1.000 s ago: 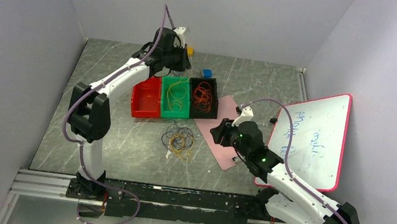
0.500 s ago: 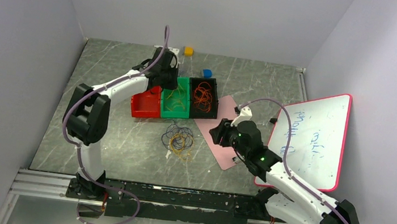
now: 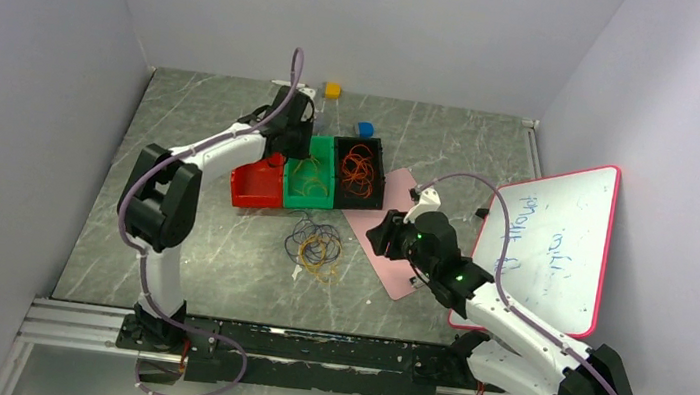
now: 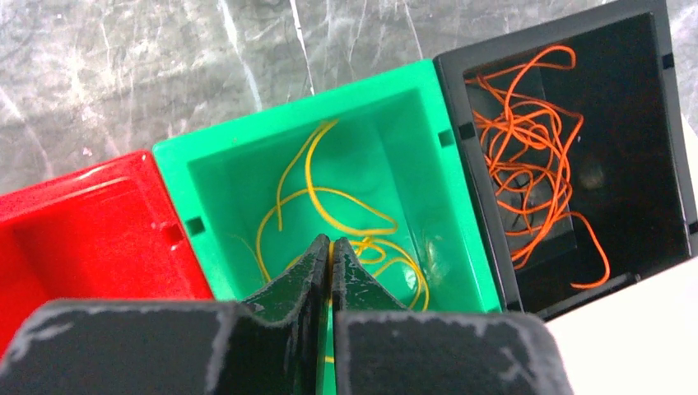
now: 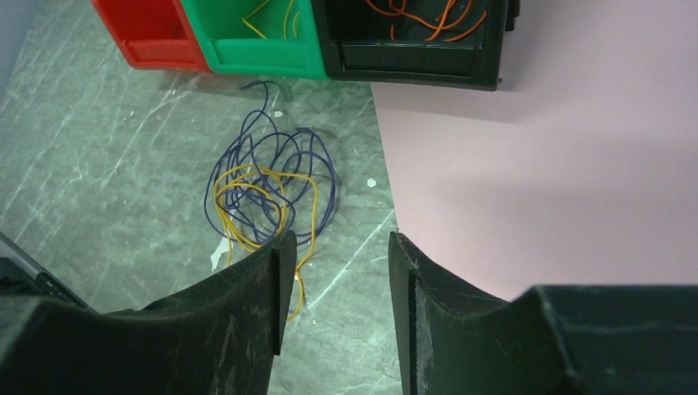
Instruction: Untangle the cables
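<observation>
Cables (image 5: 267, 193): a loose tangle of dark blue and yellow loops lies on the counter (image 3: 197, 259), just in front of a row of three bins and beside the near edge of the pink sheet (image 5: 535, 164). More loops sit in the bins: yellow strands (image 4: 307, 169) in the green bin (image 4: 387, 148) and orange strands (image 4: 527, 156) in the black bin (image 4: 642, 99). The red bin (image 4: 82, 222) touches the green bin on the side away from the black one.

The left claw (image 4: 331, 247) hangs over the green bin with its fingers pressed together. A thin yellow cable shows in the seam between them, so it appears pinched there.

The right claw (image 5: 337, 239) is open, and nothing lies between its fingers. It hovers above the border of the counter and the pink sheet, with the tangle just beyond its left finger in the wrist view.

A whiteboard (image 3: 552, 243) leans against the right wall, well apart from the tangle
</observation>
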Tool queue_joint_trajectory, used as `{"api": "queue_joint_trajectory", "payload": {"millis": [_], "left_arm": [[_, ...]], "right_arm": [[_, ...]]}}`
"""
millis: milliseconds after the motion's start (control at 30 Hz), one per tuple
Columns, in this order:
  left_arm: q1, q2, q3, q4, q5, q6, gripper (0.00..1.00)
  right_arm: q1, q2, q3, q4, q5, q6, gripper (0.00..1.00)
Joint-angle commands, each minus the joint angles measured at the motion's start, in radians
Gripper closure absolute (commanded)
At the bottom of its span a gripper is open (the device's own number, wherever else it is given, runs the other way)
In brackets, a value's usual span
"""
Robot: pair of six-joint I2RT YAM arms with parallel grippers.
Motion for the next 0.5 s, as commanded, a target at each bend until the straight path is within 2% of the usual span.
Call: {"api": "queue_joint_trajectory", "payload": {"millis": [0, 267, 467], "left_arm": [[0.002, 0.069, 0.071, -0.025, -0.001, 0.022, 0.93], [0.002, 0.158, 0.152, -0.051, 0.011, 0.046, 0.93], [0.002, 0.153, 0.146, -0.054, 0.015, 0.052, 0.92]], "right_arm": [[-0.002, -0.014, -0.001, 0.020, -0.004, 0.008, 0.51], [-0.001, -0.021, -0.001, 0.013, -0.002, 0.007, 0.51], [-0.001, -0.021, -0.010, 0.018, -0.006, 0.012, 0.51]]}}
